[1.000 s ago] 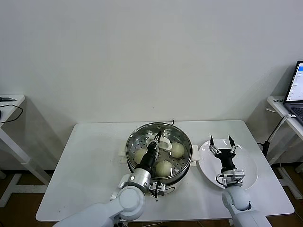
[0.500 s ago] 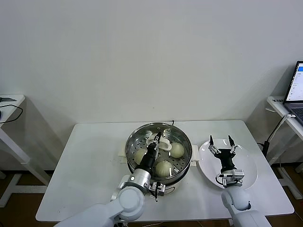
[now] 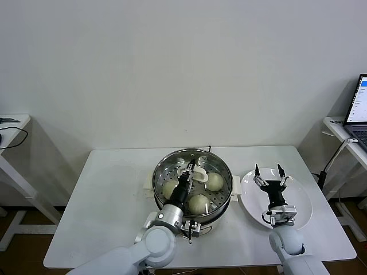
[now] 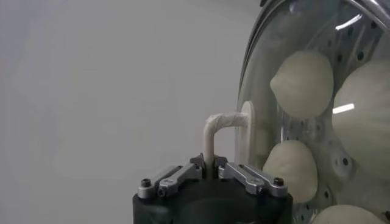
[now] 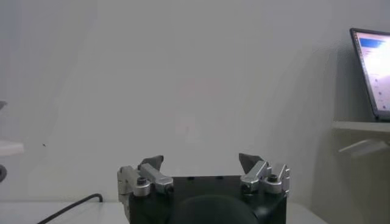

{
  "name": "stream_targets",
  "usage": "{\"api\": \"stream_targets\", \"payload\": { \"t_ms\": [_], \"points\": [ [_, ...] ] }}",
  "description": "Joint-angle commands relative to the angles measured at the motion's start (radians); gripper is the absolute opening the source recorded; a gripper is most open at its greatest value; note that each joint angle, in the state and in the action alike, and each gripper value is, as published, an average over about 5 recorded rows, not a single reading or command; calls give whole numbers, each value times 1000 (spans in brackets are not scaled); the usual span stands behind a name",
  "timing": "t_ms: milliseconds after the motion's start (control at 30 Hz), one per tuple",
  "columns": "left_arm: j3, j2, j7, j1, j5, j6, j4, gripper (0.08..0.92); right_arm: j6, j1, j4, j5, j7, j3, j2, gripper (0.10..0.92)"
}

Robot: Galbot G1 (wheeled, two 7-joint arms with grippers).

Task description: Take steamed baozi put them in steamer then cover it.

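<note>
the shiny steamer [image 3: 192, 184] sat in the middle of the white tabletop [image 3: 109, 200], a bit nearer the front edge. the clear glass cover [image 4: 286, 91] lay on top of it, and the steamed baozi [image 3: 214, 181] could be seen through the glass, lying on the tray with holes. the left gripper [image 3: 188, 170] was over the middle of the cover. its jaws were pinched around the cream handle [image 4: 220, 129], with the thin loop of the handle between them. the right gripper [image 3: 268, 173] hung above the white plate [image 3: 298, 200] near the right edge of the tabletop. its jaws stood wide apart and held nothing. a laptop [image 3: 359, 112] sat on a side desk past the right edge.
</note>
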Motion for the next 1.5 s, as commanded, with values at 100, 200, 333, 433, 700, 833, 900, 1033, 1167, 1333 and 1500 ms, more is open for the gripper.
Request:
{"api": "stream_targets", "payload": {
  "t_ms": [100,200,333,433,700,833,900,1033,1167,1333,1500],
  "points": [
    [-5,4,10,4,2,18,-19,394,0,0,0,-3,0,-3,5,823],
    [-11,10,12,8,1,21,-34,480,0,0,0,-4,0,-4,5,823],
    [-24,20,13,15,0,19,-56,591,0,3,2,-4,1,-5,5,823],
    [-32,32,14,24,-2,17,-77,669,-1,7,2,-5,1,-8,6,823],
    [-65,79,13,70,-8,5,-149,749,-3,19,5,-8,4,-14,9,823],
    [-89,107,10,114,-15,-14,-182,812,-4,23,8,-9,5,-16,8,823],
    [-101,120,8,139,-23,-25,-201,820,-4,24,8,-9,6,-17,7,823],
    [-121,142,6,191,-31,-36,-246,823,-5,27,9,-11,8,-18,6,823],
    [-161,161,5,238,-47,-47,-292,823,-6,25,16,-15,10,-20,5,823],
    [-288,201,-23,304,-122,-100,-351,823,-4,21,22,-16,7,-19,1,823],
    [-598,179,-128,418,-329,-261,-365,823,-16,15,32,-4,6,-16,-10,823]
  ]
}}
